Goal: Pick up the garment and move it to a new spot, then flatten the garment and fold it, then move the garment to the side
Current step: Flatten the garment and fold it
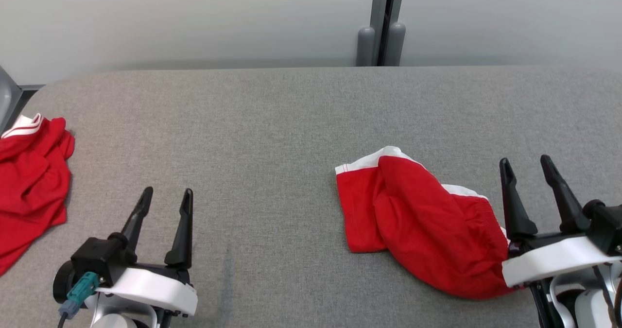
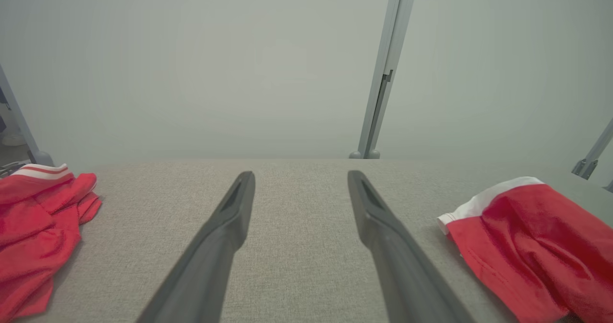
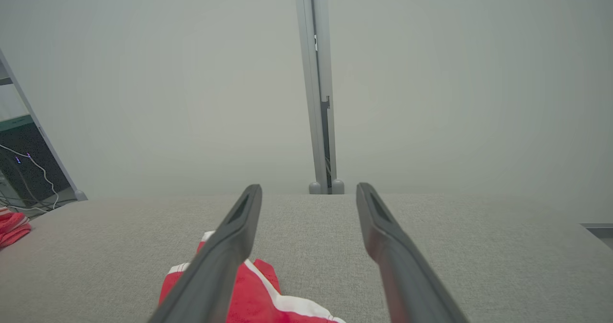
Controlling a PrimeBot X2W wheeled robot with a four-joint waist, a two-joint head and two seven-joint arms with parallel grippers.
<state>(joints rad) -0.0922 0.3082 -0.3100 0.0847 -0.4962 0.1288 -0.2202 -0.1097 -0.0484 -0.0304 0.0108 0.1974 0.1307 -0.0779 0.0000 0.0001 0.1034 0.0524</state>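
Red garment (image 1: 423, 226) with white trim, loosely bunched and creased on grey table (image 1: 272, 124), right gripper (image 1: 526, 162) spread empty beside it, left gripper (image 1: 167, 192) spread empty

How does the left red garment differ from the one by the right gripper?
The left garment lies at the left edge of the table, partly out of frame; the right garment sits right of centre. White trim shows at the left garment's far corner, but along the right garment's far edge. Both are red and crumpled.

left claw (image 1: 165, 190) spread, right claw (image 1: 526, 159) spread
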